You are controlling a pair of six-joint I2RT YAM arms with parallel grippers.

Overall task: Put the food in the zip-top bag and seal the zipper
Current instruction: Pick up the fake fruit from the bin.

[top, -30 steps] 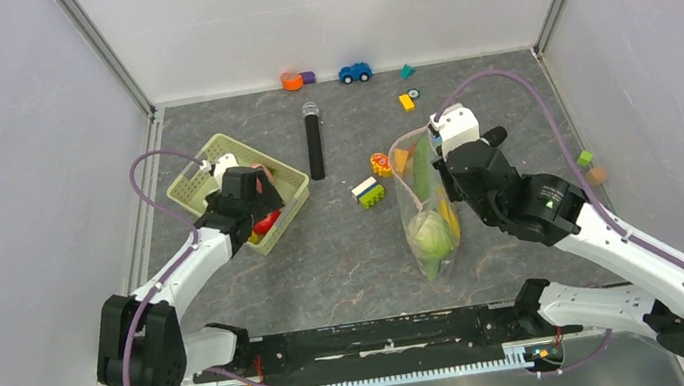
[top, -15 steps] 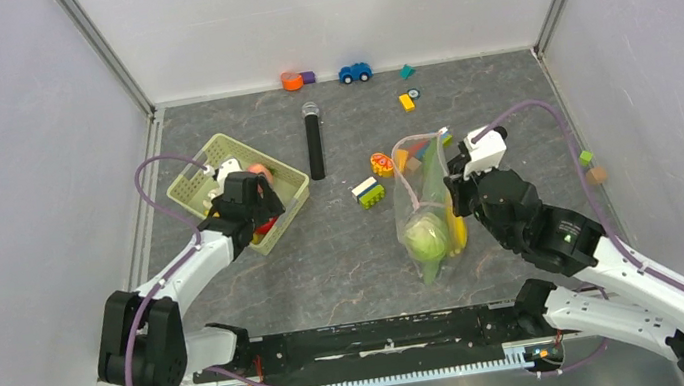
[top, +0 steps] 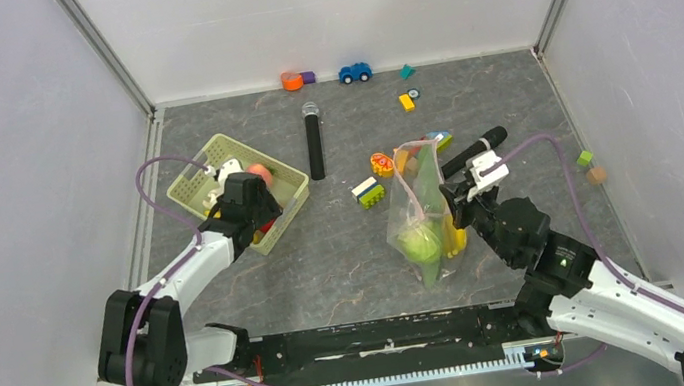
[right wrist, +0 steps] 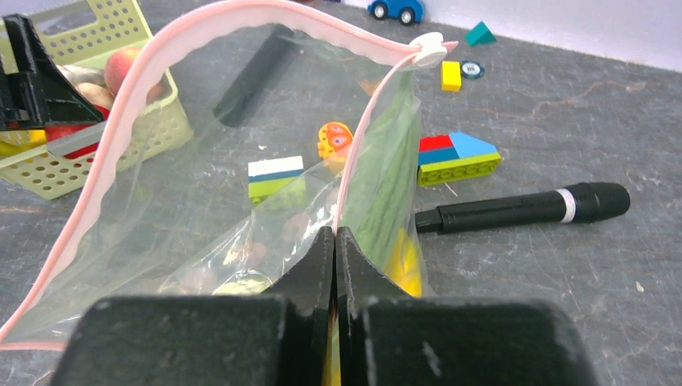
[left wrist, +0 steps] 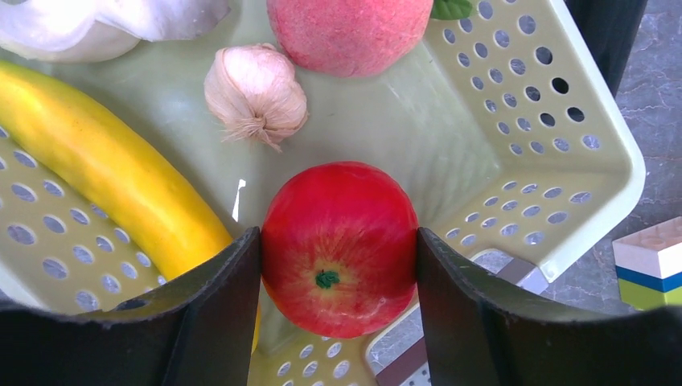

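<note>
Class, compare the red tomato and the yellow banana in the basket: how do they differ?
The red tomato is round; the yellow banana is long and curved. The tomato sits between the fingers of the left gripper; the banana lies outside them. Both lie in the basket.

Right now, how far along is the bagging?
Done: a cabbage, a banana and a long green vegetable sit in the bag. In hand: the right gripper pinches the bag, its mouth open; the left gripper clamps a tomato in the basket. Left: that tomato, a peach and more must go in, then the zipper needs closing.
</note>
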